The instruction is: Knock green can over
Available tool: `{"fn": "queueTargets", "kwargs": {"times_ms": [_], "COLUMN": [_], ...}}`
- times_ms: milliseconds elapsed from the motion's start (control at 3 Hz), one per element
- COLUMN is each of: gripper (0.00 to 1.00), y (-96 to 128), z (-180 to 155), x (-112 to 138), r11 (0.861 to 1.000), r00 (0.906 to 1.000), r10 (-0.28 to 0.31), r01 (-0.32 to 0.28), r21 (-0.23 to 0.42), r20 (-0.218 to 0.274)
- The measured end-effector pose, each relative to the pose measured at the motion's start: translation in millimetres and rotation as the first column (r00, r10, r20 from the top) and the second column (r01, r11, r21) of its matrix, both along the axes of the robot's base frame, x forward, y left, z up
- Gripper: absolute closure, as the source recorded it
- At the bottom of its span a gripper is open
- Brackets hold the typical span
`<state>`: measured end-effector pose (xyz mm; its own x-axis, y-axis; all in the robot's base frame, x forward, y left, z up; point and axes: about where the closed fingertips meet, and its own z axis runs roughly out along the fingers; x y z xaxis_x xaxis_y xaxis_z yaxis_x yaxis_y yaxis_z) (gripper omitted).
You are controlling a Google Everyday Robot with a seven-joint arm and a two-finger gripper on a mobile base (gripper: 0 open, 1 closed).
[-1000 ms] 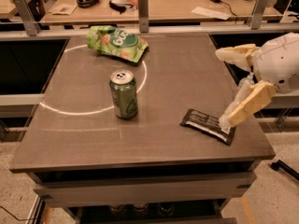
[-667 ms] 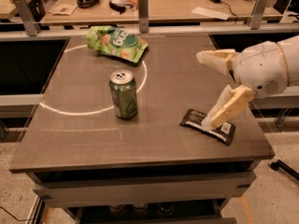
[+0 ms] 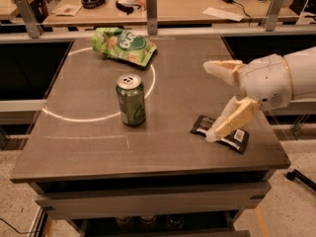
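Note:
The green can [image 3: 131,100] stands upright near the middle of the brown table [image 3: 84,147], silver top and pull tab up, pale logo on its side. My gripper [image 3: 209,101] is to the right of the can, above the table's right part, fingers spread wide open and empty. One finger [image 3: 220,68] points left toward the can. The other finger [image 3: 231,120] hangs over a black packet. The gripper is well apart from the can.
A crinkled green snack bag [image 3: 123,45] lies at the table's back. A flat black packet [image 3: 222,134] lies at the front right under my gripper. A white arc is painted on the table. Desks with clutter stand behind; metal posts rise at the back edge.
My gripper has moved left over the table toward the can. The can, the bag and the packet have not moved.

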<state>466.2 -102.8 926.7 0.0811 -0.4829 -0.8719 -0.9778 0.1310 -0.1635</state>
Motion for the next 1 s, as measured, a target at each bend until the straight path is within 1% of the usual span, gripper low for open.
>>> {"fn": "queueTargets", "kwargs": {"times_ms": [333, 667, 1000], "gripper": [0.0, 0.0, 0.0], "y": [6, 14, 35], "z": [-19, -35, -45], "x": [13, 25, 40], "r11": [1.0, 0.998, 0.991], "r00": [1.0, 0.9997, 0.9975], "r10": [-0.001, 0.021, 0.067], "r01": [0.001, -0.022, -0.069], "r21": [0.029, 0.066, 0.115], "r20": [0.007, 0.014, 0.019]}}
